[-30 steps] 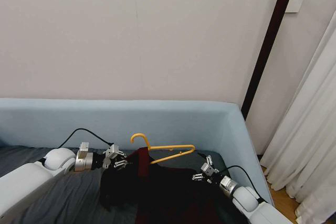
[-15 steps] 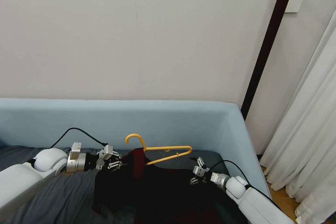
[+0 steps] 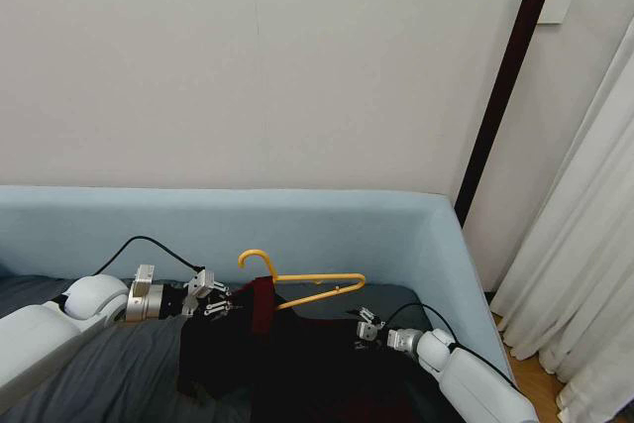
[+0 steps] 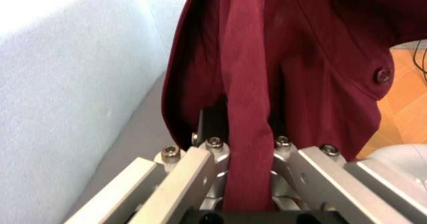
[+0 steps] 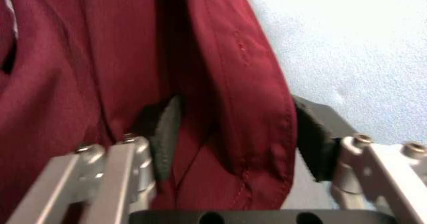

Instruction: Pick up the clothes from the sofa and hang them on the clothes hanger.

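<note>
The dark red button shirt [image 3: 289, 356], draped on the yellow plastic hanger [image 3: 327, 277] in front of the light-blue upholstered sofa [image 3: 327, 225] backrest, is clamped at one side by the left gripper [image 3: 213, 301] while the right gripper [image 3: 365, 329] is closing on the opposite side, evidently to keep it spread for lifting.

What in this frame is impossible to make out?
Head view: the yellow hanger's left half, covered by the red shirt.
Head view: the shirt's hem, cut off by the bottom edge.
Head view: the dark pole's top, cut off by the upper edge.
</note>
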You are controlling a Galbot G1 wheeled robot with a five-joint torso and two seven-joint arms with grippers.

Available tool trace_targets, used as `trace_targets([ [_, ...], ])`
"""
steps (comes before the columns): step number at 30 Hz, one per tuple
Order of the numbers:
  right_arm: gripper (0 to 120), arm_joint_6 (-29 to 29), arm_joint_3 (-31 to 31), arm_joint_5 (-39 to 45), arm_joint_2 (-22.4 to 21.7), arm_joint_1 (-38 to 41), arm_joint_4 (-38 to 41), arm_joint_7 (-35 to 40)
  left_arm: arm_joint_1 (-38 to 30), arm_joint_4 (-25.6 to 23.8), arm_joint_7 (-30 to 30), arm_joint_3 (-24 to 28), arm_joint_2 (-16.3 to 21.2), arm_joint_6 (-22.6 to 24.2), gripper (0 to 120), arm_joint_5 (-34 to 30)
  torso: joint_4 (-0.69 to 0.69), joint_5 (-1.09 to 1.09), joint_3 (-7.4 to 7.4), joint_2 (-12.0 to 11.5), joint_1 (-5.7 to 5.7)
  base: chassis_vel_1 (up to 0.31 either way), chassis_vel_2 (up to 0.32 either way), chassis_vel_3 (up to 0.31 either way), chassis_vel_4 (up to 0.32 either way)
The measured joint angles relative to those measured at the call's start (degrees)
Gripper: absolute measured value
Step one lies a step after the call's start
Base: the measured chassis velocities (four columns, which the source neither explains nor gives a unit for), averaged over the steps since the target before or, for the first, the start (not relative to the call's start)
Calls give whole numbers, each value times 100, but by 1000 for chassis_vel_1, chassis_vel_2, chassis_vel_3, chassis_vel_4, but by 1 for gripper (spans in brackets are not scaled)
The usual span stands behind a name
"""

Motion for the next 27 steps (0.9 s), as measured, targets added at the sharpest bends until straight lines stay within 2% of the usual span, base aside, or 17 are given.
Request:
trace_targets([
  [3,41,22,-2,22,-2,-5,11,45,49,2,1,-49,0,-2,2,4,0,0,0,0,0,0,0,0,0],
  [4,41,22,-2,22,-2,-5,11,45,49,2,1,-49,0,-2,2,4,0,0,0,0,0,0,0,0,0],
  [8,23,28,24,38,17,-21,0,11,119,-9,15,-123,6,-2,2,10,0,0,0,0,0,0,0,0,0],
  [9,23,28,24,38,17,-21,0,11,119,-9,15,-123,6,-2,2,10,0,0,0,0,0,0,0,0,0],
  [12,9,30,37,81,24,-52,16,39,129,21,18,-129,21,-2,2,14,0,0,0,0,0,0,0,0,0],
  [13,9,30,37,81,24,-52,16,39,129,21,18,-129,21,-2,2,14,0,0,0,0,0,0,0,0,0],
  [15,1,30,39,112,24,-54,21,26,128,21,20,-129,31,-2,2,14,0,0,0,0,0,0,0,0,0],
  [27,0,15,217,547,24,-119,116,74,281,-66,74,-279,122,14,2,84,1,0,0,0,0,0,0,0,0],
])
